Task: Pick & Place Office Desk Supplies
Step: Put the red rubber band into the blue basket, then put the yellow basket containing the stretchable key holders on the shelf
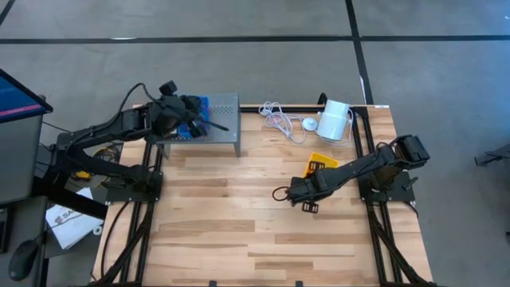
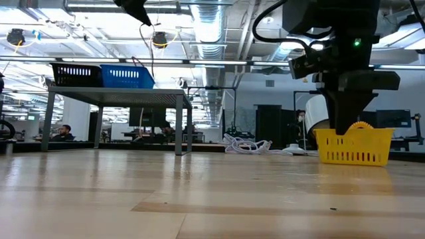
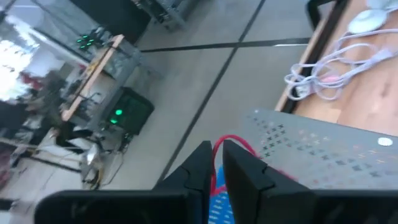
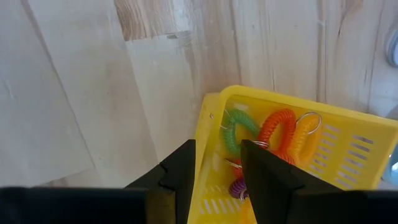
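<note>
Red loop (image 3: pixel 231 144) sat pinched between the left gripper's (image 3: pixel 215 163) closed fingers, held above the blue bin (image 1: pixel 199 112) on the grey shelf (image 1: pixel 223 108) at far left — the bin lay directly below.

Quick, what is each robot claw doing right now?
Left gripper: shut on a red loop, above the grey shelf.
Right gripper: part open, astride the yellow bin's wall.
</note>
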